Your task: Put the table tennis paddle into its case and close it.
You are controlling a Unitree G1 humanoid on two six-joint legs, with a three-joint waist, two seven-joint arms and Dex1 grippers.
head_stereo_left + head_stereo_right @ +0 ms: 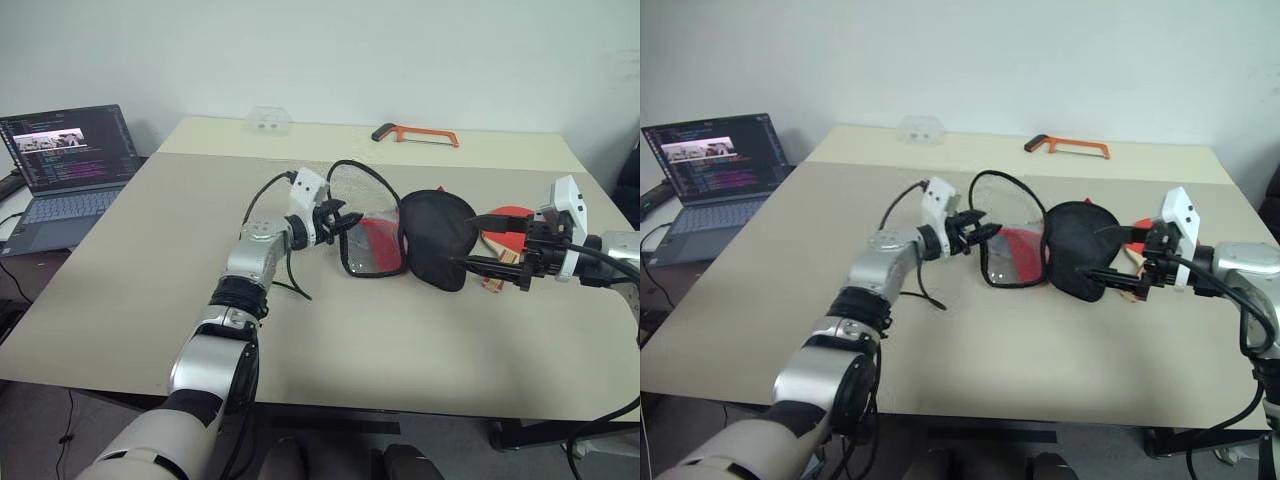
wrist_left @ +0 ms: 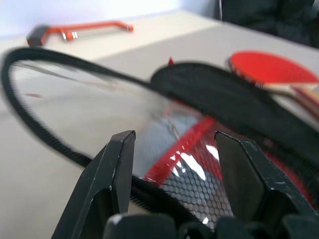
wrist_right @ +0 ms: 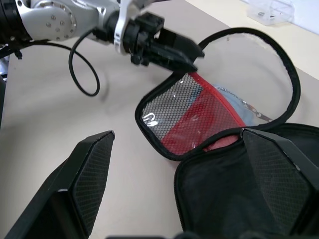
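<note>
From the head views, the case [image 1: 405, 235] lies unzipped on the counter [image 1: 150, 290], one flap with its mesh pocket propped up toward the left pincer [image 1: 338, 222], the black flap spread toward the right pincer [image 1: 490, 243]. The left pincer is released, its fingers parted right at the raised flap's rim, grasping nothing that I can make out. The right pincer is spread wide and empty, level with the black flap's near edge. The table tennis paddle [image 1: 508, 226] lies on the counter just behind the right pincer's fingers, its red blade partly hidden by them, outside the case. An orange hacksaw [image 1: 415, 133] sits well beyond both pincers.

In the left wrist view, the zip rim and mesh sit between the left fingertips [image 2: 119, 154], so a pinch here would likely catch the rim. To do it well, I would clamp the rim itself rather than the slippery clear window, and keep the flap held high so the mouth stays open.

In the right wrist view, the black lining gapes just ahead of the right fingers [image 3: 94, 164]. That arm should probably fetch the paddle by its handle and slide the blade in flat.
</note>
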